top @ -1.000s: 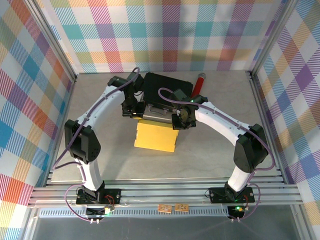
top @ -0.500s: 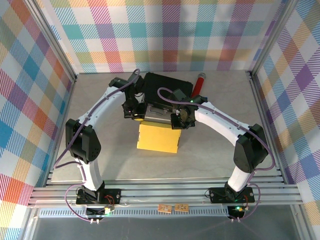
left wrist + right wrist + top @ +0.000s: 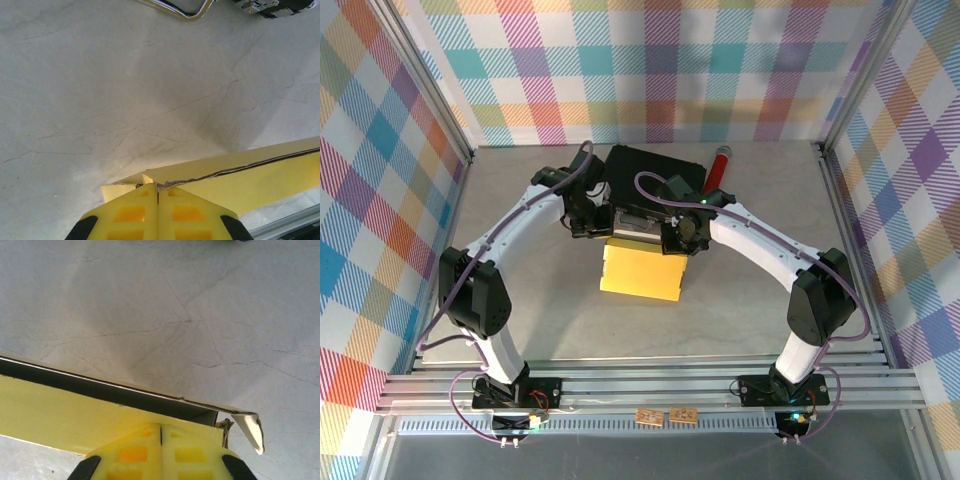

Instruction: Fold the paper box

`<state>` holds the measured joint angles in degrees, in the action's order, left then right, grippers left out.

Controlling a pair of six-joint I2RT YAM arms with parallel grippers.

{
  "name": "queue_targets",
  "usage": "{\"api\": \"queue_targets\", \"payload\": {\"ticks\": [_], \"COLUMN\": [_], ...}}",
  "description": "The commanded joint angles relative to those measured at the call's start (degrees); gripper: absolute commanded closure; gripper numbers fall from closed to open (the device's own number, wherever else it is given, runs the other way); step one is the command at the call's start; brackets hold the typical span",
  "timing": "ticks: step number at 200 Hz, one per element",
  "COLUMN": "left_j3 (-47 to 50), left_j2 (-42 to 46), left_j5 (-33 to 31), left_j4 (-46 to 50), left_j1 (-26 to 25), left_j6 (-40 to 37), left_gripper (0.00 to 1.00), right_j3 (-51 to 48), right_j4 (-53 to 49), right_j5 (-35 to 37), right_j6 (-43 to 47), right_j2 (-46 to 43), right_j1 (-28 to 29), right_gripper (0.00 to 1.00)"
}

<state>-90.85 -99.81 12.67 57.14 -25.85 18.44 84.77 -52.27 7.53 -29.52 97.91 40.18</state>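
Note:
The paper box (image 3: 642, 270) is bright yellow cardboard in the middle of the table, its far edge lifted to show a whitish face. My left gripper (image 3: 592, 228) is shut on its far left corner. My right gripper (image 3: 672, 244) is shut on its far right corner. In the left wrist view the yellow fingers (image 3: 131, 212) meet on the rim of the paper box (image 3: 260, 175) at my left gripper (image 3: 158, 188). In the right wrist view my right gripper (image 3: 161, 428) pinches the wall of the paper box (image 3: 60, 410), which has a dark gap behind it.
A black hard case (image 3: 655, 172) lies just behind both grippers, and its chrome handle (image 3: 182, 7) shows in the left wrist view. A red-handled tool (image 3: 718, 165) rests to its right. Aluminium rails (image 3: 640, 385) border the near edge, and patterned walls enclose the table.
The paper box has shifted a little to the right with both grippers still shut on it. The left arm's elbow has swung outward to the left.

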Motion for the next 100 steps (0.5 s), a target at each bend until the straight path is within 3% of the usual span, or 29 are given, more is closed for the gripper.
{"api": "queue_targets", "payload": {"ticks": [1, 100], "left_j3": [3.65, 19.72], "left_j2": [3.6, 15.18], "left_j5": [1.42, -6.34], "left_j4": [-3.55, -17.68], "left_j1": [-0.59, -4.75], "left_j6": [0.44, 1.95], "left_gripper": [1.0, 1.0], "right_j3": [-0.35, -2.02], "right_j4": [0.5, 0.5], "right_j5": [0.14, -1.11], "right_j6": [-0.32, -1.53], "right_j2": [-2.06, -3.9], "right_j1": [0.42, 0.51], "right_gripper": [1.0, 1.0]}}
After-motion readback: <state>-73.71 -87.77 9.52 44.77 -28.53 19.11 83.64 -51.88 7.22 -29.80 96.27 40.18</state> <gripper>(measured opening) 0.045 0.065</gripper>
